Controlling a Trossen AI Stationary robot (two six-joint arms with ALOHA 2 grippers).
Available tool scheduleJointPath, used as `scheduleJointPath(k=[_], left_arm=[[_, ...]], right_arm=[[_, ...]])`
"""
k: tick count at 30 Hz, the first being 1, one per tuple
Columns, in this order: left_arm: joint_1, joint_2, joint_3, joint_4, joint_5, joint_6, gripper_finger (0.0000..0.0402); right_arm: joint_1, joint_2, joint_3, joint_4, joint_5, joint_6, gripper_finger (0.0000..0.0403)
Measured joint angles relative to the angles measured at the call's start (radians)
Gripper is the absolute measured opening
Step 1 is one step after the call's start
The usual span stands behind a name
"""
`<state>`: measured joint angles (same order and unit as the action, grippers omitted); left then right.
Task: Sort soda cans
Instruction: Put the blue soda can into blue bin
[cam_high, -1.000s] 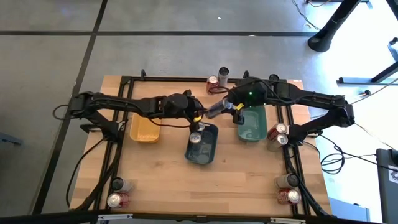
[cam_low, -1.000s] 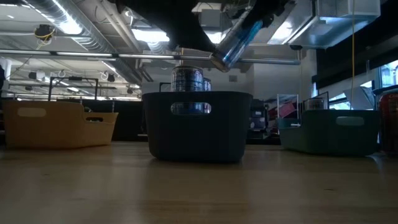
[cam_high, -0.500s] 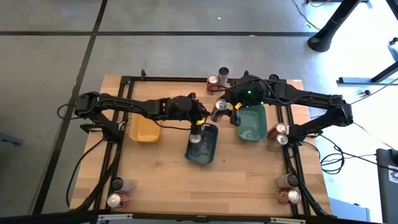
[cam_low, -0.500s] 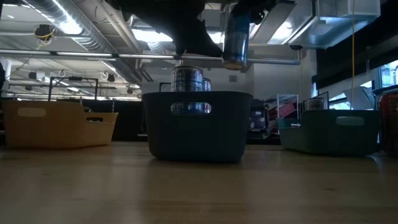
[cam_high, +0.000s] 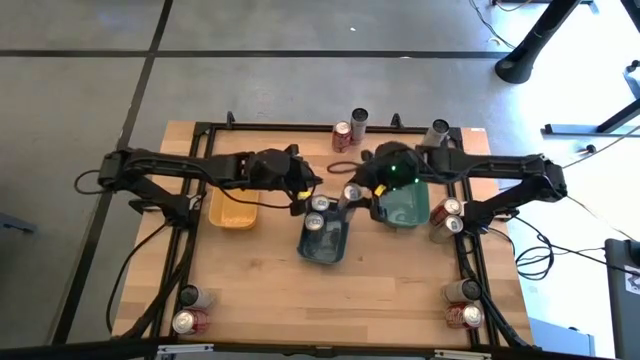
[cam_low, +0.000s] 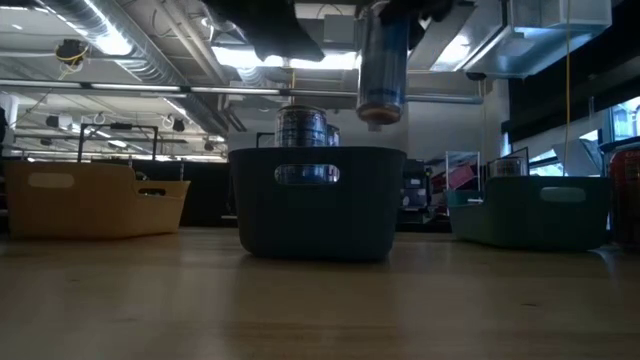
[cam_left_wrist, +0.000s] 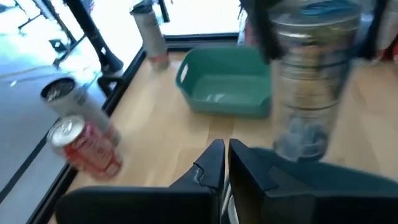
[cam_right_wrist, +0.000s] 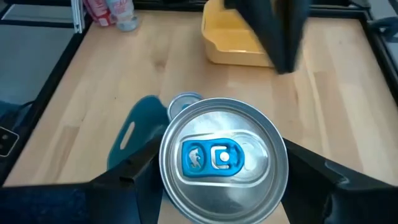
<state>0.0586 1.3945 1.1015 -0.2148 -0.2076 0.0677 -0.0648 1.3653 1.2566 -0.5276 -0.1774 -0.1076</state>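
One red and one silver-grey soda can stand at the tabletop's near-left corner. Left gripper, jaws pressed together and empty, hangs between the yellow tray and the grey-blue tray, where two silver-topped cans stand upright. Right gripper pinches a silver-grey can with a blue tab, upright above that tray's far edge, as far as the angles show. Teal tray sits beside it; more cans stand at the right.

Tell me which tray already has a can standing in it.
The dark blue middle tray: two silver-topped cans stand inside. The yellow tray and teal tray show no cans.
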Motion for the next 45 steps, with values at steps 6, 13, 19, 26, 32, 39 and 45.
scheduleJointPath(k=[6, 13, 19, 26, 32, 39, 45], left_arm=[[0.000, -0.001, 0.000, -0.046, -0.016, -0.021, 0.0012], [0.000, -0.001, 0.000, -0.044, -0.017, -0.035, 0.0014], [0.000, 0.005, 0.000, -0.056, -0.017, -0.034, 0.0015], [0.000, 0.005, 0.000, -0.066, -0.017, -0.032, 0.0015], [0.000, 0.005, 0.000, -0.068, -0.016, -0.011, 0.0015], [0.000, 0.005, 0.000, -0.068, -0.016, -0.011, 0.0015], [0.000, 0.005, 0.000, -0.067, -0.016, -0.011, 0.0015]], right_arm=[[0.014, 0.029, -0.101, 0.142, 0.017, 0.028, 0.0241], [0.012, 0.098, -0.137, 0.199, 0.056, 0.047, 0.0241], [0.012, 0.178, -0.139, 0.195, 0.099, 0.032, 0.0241], [0.012, 0.257, -0.139, 0.205, 0.176, 0.020, 0.0241], [0.013, 0.289, -0.138, 0.247, 0.212, -0.030, 0.0241], [-0.006, 0.291, -0.138, 0.272, 0.299, -0.100, 0.0241], [-0.043, 0.291, -0.138, 0.263, 0.259, -0.075, 0.0241]])
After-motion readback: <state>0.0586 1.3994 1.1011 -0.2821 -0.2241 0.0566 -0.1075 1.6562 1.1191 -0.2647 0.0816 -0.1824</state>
